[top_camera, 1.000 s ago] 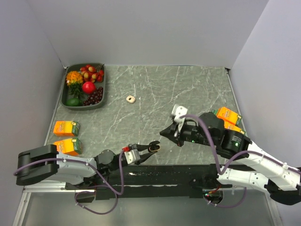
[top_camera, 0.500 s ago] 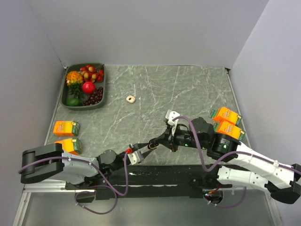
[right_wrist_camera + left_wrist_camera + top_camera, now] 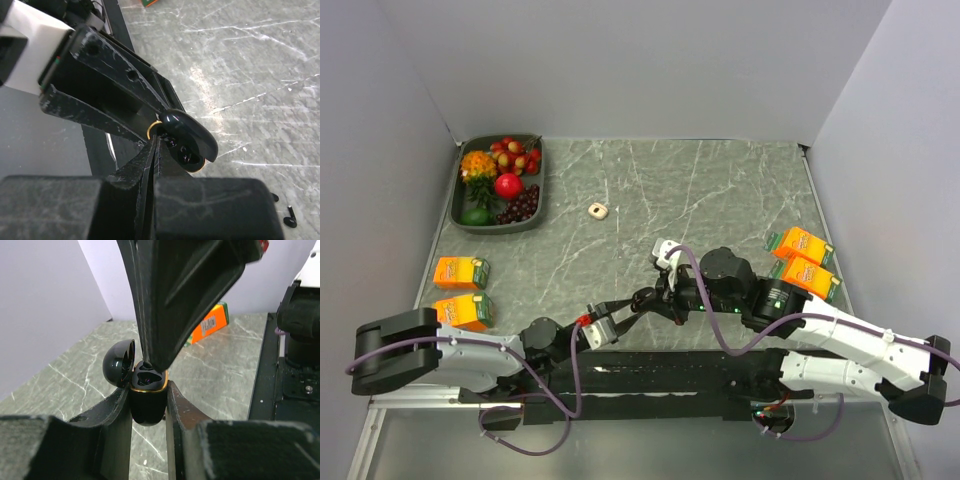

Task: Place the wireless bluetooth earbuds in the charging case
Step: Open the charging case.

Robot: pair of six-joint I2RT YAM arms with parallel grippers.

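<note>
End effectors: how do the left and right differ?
The left end effector clamps the charging case, fingers apart around its body; the right end effector has fingers pressed together, nothing visible between them. Left holds the case's base; right's tips meet its open mouth. Both are black.

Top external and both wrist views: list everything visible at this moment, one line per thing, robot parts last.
table: 1, grey-green marbled, under everything
tray: 1, dark grey-green, far left corner
fruit: several pieces, red, orange, green, dark purple, inside the tray
ring: 1, beige, on the table right of the tray
orange cartons: 4, orange, two near the left edge, two near the right edge
charging case: 1, glossy black with gold rim, lid open, held near the table's near edge
earbuds: 2 tiny pieces, black, on the table near the case, right wrist view only
left gripper: 1, black, shut on the charging case
right gripper: 1, black, shut, tips at the case's open mouth
</note>
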